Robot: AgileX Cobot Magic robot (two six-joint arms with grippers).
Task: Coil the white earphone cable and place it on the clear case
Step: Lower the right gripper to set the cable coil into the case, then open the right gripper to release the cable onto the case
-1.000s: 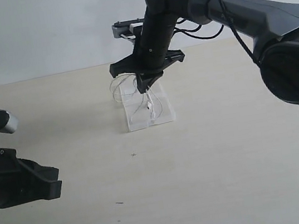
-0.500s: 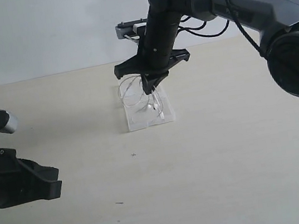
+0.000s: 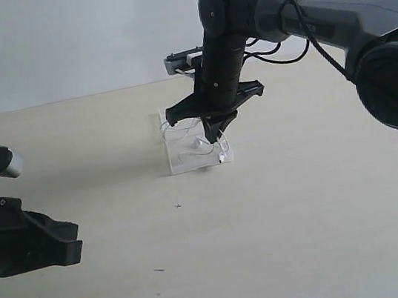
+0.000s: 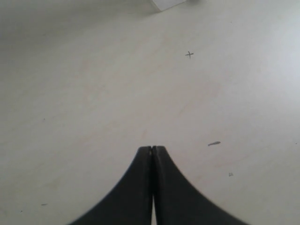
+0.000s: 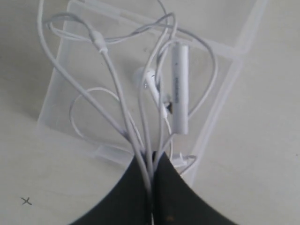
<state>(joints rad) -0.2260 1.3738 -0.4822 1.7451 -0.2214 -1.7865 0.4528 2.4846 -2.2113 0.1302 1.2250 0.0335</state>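
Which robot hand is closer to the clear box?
Right. The right gripper hangs just above the case, pinching the cable. The left gripper is far away, shut, over the table.

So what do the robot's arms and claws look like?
Both arms are black. The right arm is smooth round tubes with thin black cables looping beside its joints. The left arm looks blockier, with a white cap. The left claw and right claw each have two curved black fingers narrowing to a tip.
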